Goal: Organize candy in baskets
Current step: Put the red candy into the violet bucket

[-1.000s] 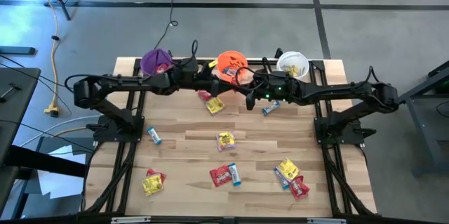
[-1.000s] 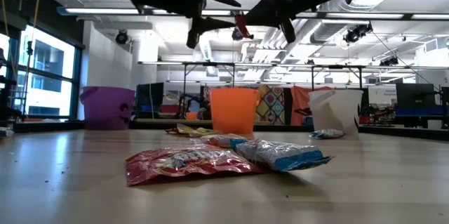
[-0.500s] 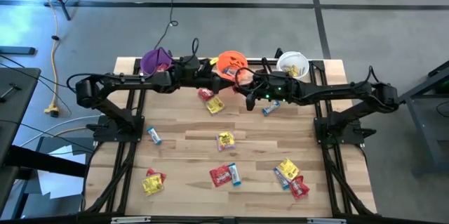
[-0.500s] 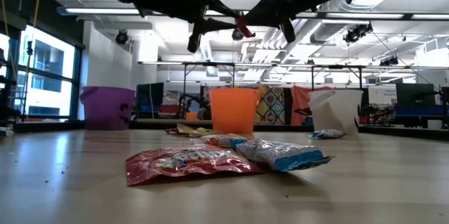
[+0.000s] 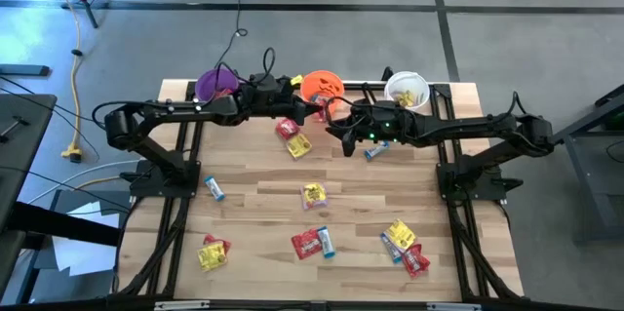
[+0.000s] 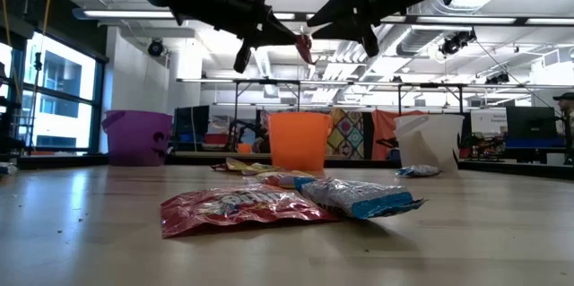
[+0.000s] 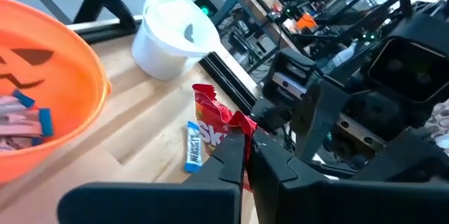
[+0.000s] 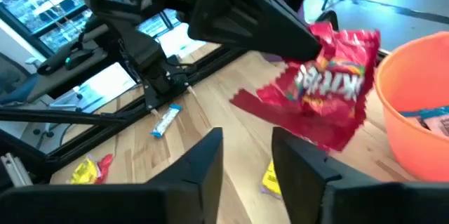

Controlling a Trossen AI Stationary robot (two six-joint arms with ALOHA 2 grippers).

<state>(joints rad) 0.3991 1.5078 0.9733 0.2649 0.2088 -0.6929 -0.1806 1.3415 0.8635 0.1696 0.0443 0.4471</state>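
Right wrist view: left gripper clamped on red packet, held aloft just beside orange bucket rim. Right gripper fingers parted, empty, hovering near, facing packet.

High view: buckets in row at table far edge: purple bucket left, orange middle, white bucket right. Orange holds blue-and-white bars; white holds yellow pieces.

Progress, judged: early-to-middle. Roughly dozen candies left loose: yellow packet centre, red packet with blue bar near, cluster near right, pair near left.
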